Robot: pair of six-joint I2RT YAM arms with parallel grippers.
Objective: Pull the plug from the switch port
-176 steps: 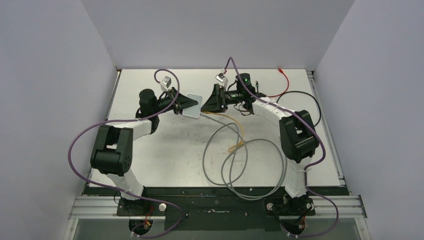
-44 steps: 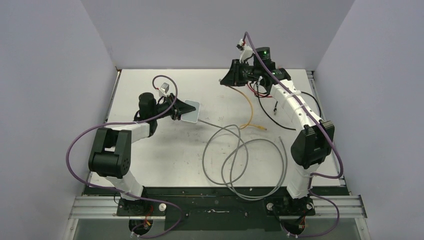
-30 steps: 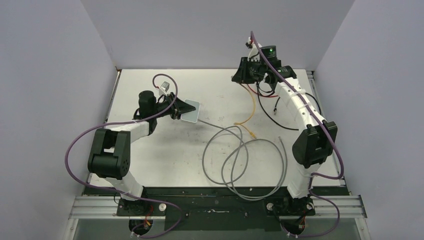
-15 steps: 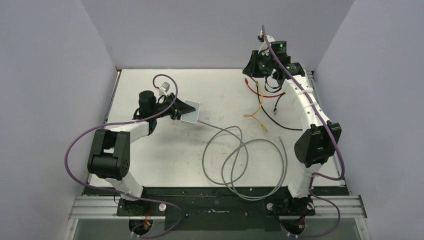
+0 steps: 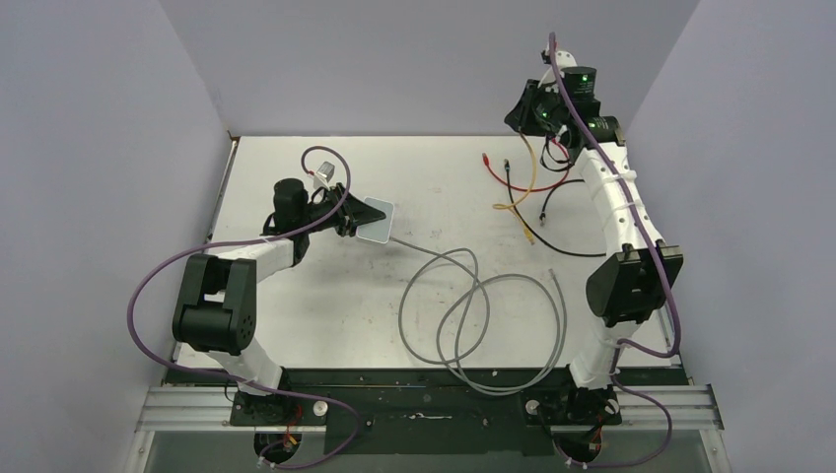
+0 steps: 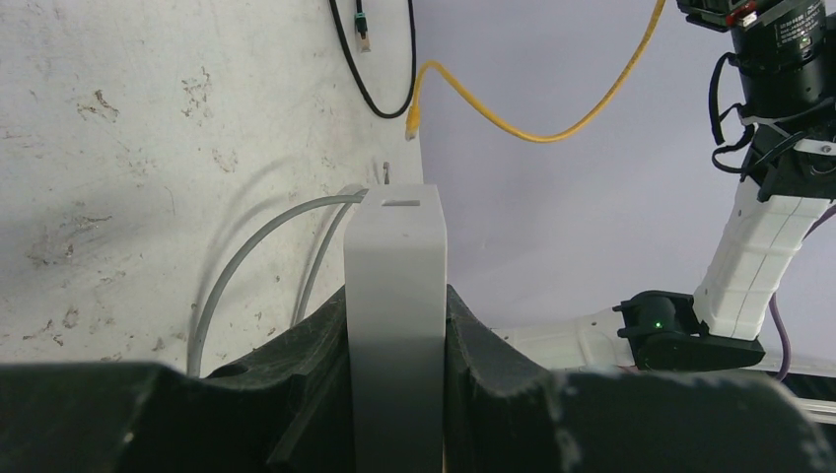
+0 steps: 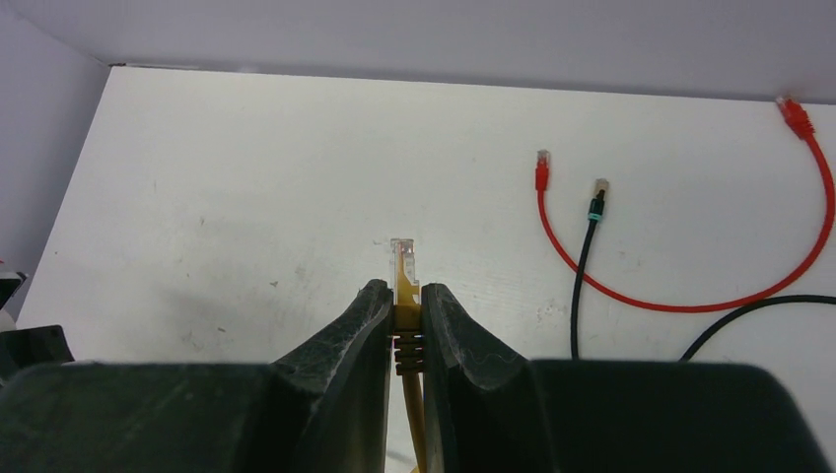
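The switch (image 5: 377,219), a flat light-grey box, is held flat, well above the table by my left gripper (image 5: 352,219). In the left wrist view the black fingers (image 6: 488,340) press both faces of the switch (image 6: 394,276). My right gripper (image 5: 520,116) is raised at the far right, well away from the switch. It is shut on the clear-tipped plug (image 7: 403,258) of a yellow cable (image 5: 532,168), which hangs down to the table. In the right wrist view the right gripper (image 7: 402,301) pinches the plug's yellow boot. A grey cable (image 5: 473,315) still runs to the switch's edge.
The grey cable lies in loops across the middle and near part of the table. A red cable (image 7: 670,296) and a black cable (image 7: 582,276) lie loose at the far right, below my right gripper. Grey walls close in three sides.
My right gripper, first at the switch, has carried the yellow plug away from it, up and towards the far right corner. The left gripper still holds the switch in place.
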